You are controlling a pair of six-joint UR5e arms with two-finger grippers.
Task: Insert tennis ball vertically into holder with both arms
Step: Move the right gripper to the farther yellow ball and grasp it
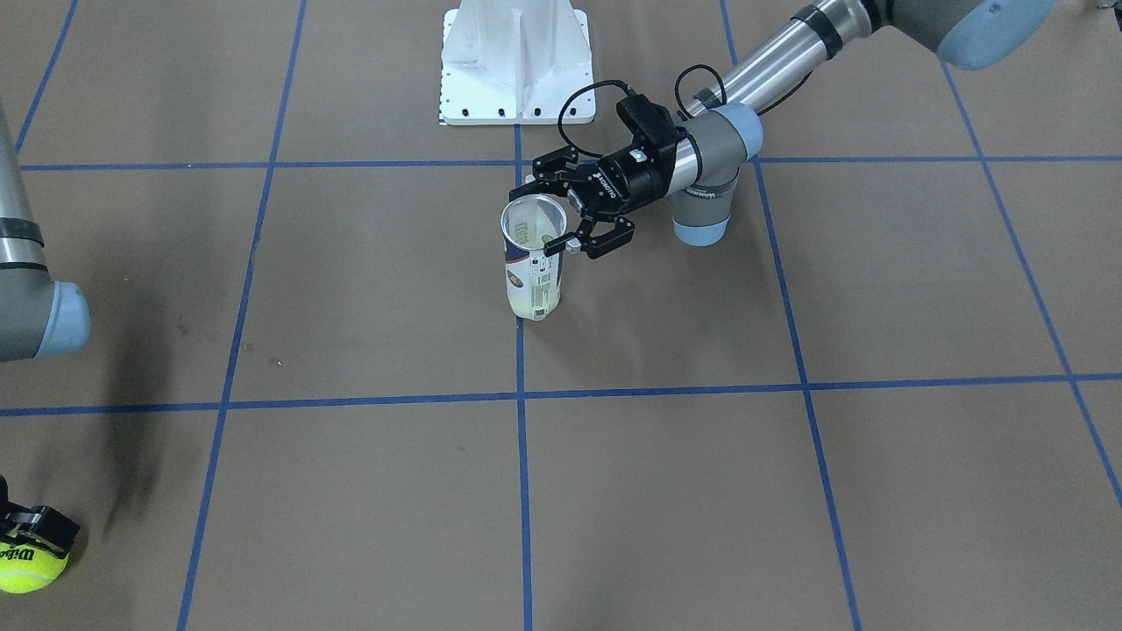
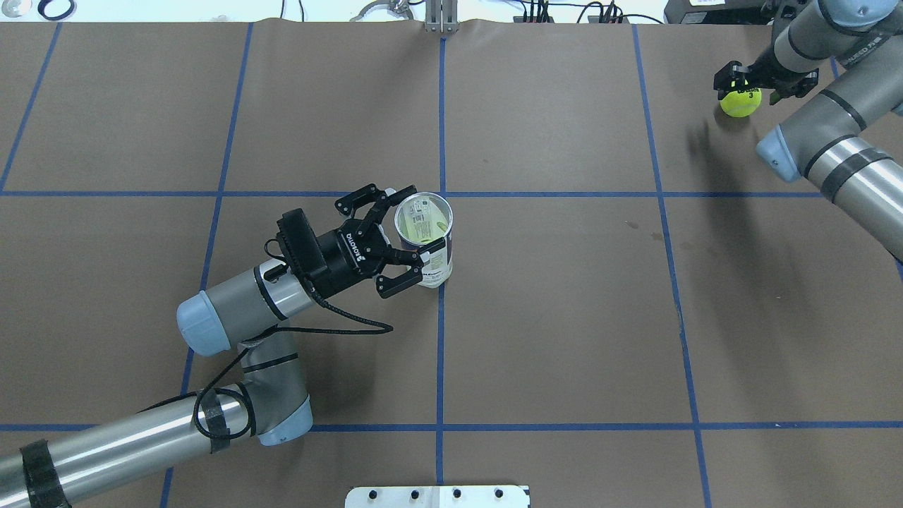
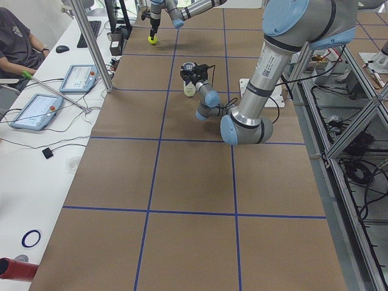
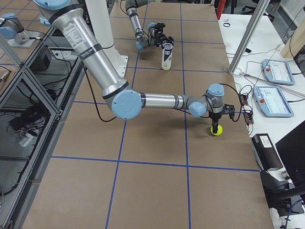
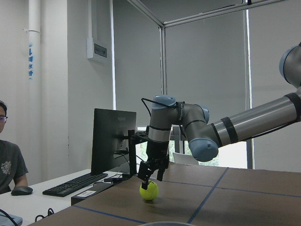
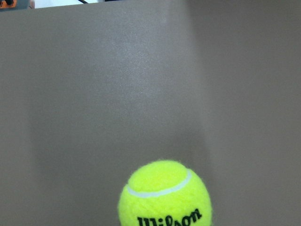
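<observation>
Taking the overhead view as a dial: finds the holder (image 2: 425, 243) upright at the centre of the table (image 2: 564, 317), mouth up, base on a blue tape line (image 2: 441, 353). Meets the left tool (image 2: 416, 227) reaching in level from 8 o'clock, at the height of that mouth, with its fingers (image 2: 370, 201) set against opposite sides of the holder's upper wall (clamped on it, by the look of the front and overhead views). Puts the ball (image 2: 740, 104) far off at 2 o'clock, near the table's corner, down on the brown surface and well apart from the holder. Has the right tool (image 5: 150, 179) pointing straight down over that ball, fingertips at its top, spread and not closed on it. Gets, from the right wrist camera, just the ball's upper part with black "Wilson" lettering. Catches, in the left wrist view, a seated person (image 5: 9, 160) beside a keyboard (image 5: 75, 183) and monitor (image 5: 113, 141) past the table's edge.
</observation>
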